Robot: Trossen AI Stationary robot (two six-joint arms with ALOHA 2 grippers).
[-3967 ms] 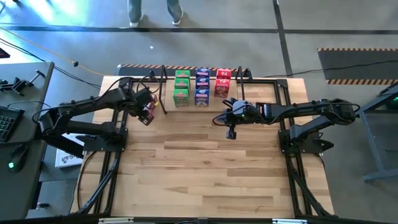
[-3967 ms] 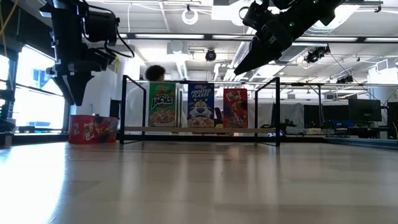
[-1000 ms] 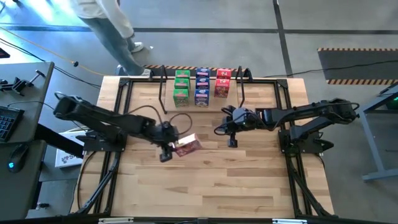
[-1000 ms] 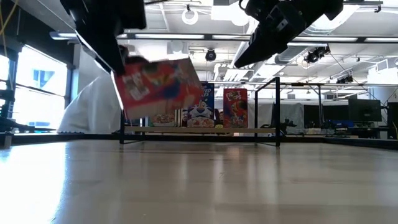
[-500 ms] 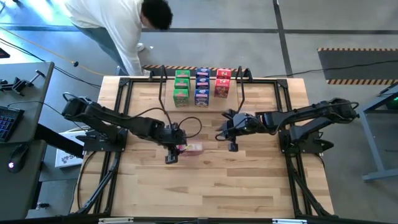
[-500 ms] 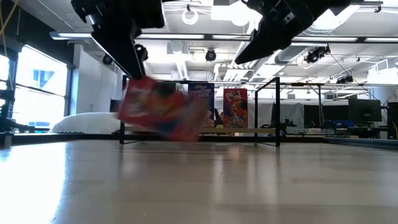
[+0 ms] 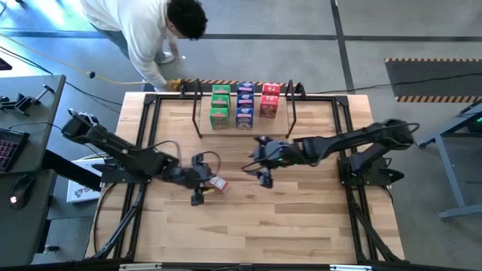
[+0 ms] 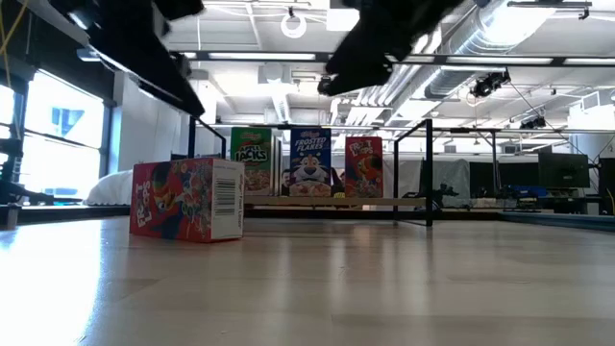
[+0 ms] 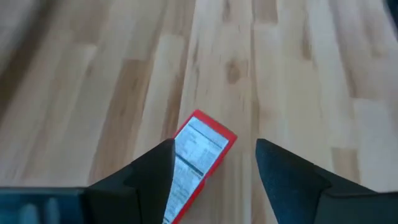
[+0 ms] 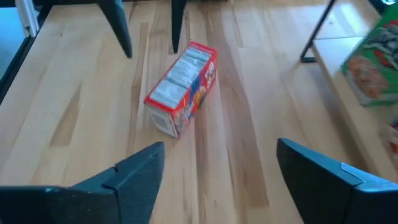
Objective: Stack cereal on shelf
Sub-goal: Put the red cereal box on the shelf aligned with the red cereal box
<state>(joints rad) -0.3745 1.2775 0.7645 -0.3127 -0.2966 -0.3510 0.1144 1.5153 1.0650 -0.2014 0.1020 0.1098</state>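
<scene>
My left gripper [image 7: 199,192] hangs over the tabletop [image 7: 248,226] with fingers [image 9: 149,174] spread apart, holding nothing; the red cereal box [image 7: 218,184] lies on the wood just at its 3 o'clock, free of both pads. My right gripper [image 7: 261,175] sits at the box's 3 o'clock, jaws wide, empty too, with the box in plain sight ahead of it. Up at 12 o'clock the shelf [image 7: 202,98] carries the other cereal boxes [image 7: 243,104] in green, blue and red. A person [image 7: 147,26] bends beyond the table's far edge.

Red cereal box [image 8: 187,199] with white printed panel — green, blue, red boxes [image 8: 310,162] behind.
</scene>
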